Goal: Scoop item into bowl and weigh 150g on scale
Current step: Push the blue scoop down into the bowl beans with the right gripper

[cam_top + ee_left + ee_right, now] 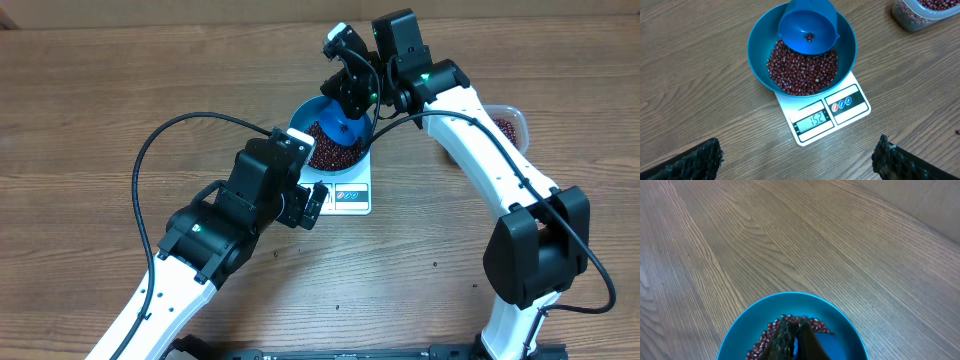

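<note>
left pincer (797,159): jaws spread as wide as they go, nothing between them, holding nothing. the two dark fingers (690,162) show at the bottom corners of the left wrist view.
left pincer, place: over bare table (700,100), just off the display edge of the scale (860,107). it does not touch the scale.
right pincer (794,332): shut tight, gripping the small blue scoop (807,25) by its handle end. a sliver of blue shows between the closed fingers.
right pincer, place: above the far side of the scale, over the bowl.
scoop: tilted over the bowl's far rim, mouth facing the scale's display edge, a few beans left inside.
bowl (756,55): deep blue, sitting square on the scale's platform and covering most of it.
beans (800,70): dark red-brown heap filling the bottom of the bowl.
display (812,120): lit, digits read 152, buttons beside it.
tub (910,20): clear plastic, more beans inside, well off to the right and behind the scale.
</note>
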